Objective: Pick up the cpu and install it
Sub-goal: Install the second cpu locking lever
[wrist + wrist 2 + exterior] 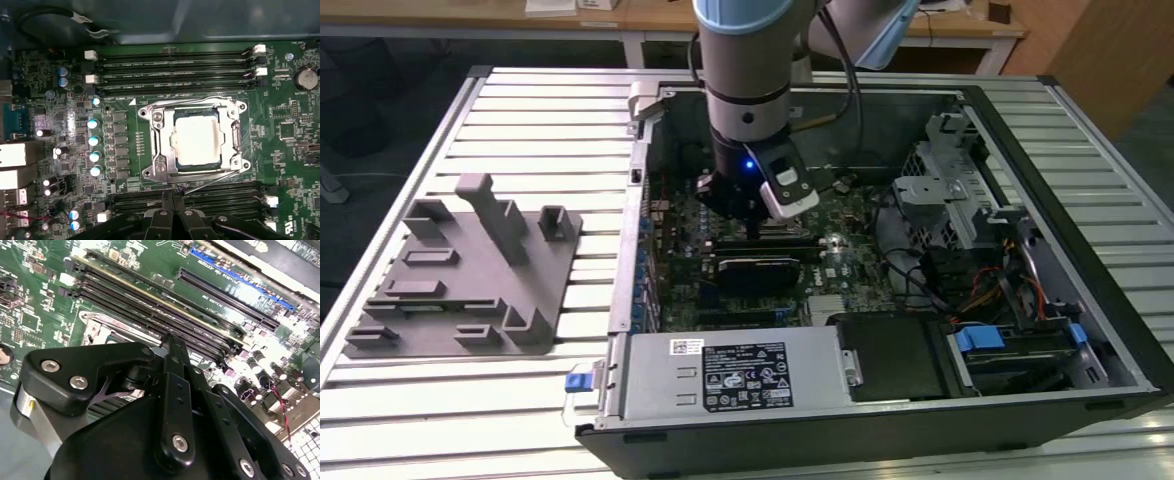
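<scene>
The cpu [196, 140], a flat square chip with a pale shiny top, lies inside the metal socket frame [156, 169] on the green motherboard. In the first wrist view my gripper [172, 192] sits beside the socket over the memory slots, its two black fingers pressed together with nothing between them. The second wrist view has the same shut fingertips [169, 342] close above the long black memory slots [150, 305]. In the exterior view the gripper [744, 212] hangs low inside the open computer case, over the middle of the board.
A grey moulded tray [454, 290] with upright posts stands on the slatted table at the exterior view's left. Inside the case, the power supply [734, 375] sits at the front. The drive cage [961, 190] and loose cables [947, 280] are at the exterior view's right.
</scene>
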Tool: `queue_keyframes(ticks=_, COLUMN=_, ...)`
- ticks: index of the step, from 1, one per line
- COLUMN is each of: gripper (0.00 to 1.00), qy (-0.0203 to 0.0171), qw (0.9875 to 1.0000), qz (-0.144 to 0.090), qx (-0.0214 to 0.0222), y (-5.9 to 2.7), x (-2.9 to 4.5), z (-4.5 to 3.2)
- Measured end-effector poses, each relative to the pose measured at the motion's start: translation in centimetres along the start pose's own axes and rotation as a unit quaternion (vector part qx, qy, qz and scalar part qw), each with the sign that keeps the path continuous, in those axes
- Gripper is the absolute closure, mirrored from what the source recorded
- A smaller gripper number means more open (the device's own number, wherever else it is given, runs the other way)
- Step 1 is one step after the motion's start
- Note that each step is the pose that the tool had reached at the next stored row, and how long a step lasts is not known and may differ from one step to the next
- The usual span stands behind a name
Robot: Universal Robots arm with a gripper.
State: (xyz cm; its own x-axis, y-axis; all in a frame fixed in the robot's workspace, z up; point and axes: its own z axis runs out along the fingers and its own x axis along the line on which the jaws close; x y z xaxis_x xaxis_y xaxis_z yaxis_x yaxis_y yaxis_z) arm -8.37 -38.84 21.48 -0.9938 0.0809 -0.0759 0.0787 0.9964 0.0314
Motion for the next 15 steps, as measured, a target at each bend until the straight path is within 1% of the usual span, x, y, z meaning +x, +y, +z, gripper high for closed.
queue_keyframes(ticks=5, gripper=0.89, qy=0.0014, qw=0.9998, qz=0.001, qx=-0.0182, y=-0.62, x=0.3, z=0.08)
queue_keyframes(ticks=6, gripper=0.89, qy=0.0018, qw=0.9997, qz=0.002, qx=-0.0225, y=-0.74, x=0.39, z=0.1)
queue_keyframes(ticks=10, gripper=0.89, qy=0.0028, qw=0.9994, qz=0.003, qx=-0.0356, y=-1.16, x=0.75, z=0.22)
queue_keyframes(ticks=12, gripper=0.89, qy=0.0031, qw=0.9992, qz=0.003, qx=-0.04, y=-1.35, x=0.9, z=0.33)
queue_keyframes(ticks=15, gripper=0.89, qy=0.0035, qw=0.999, qz=0.003, qx=-0.0444, y=-1.5, x=1.13, z=0.49)
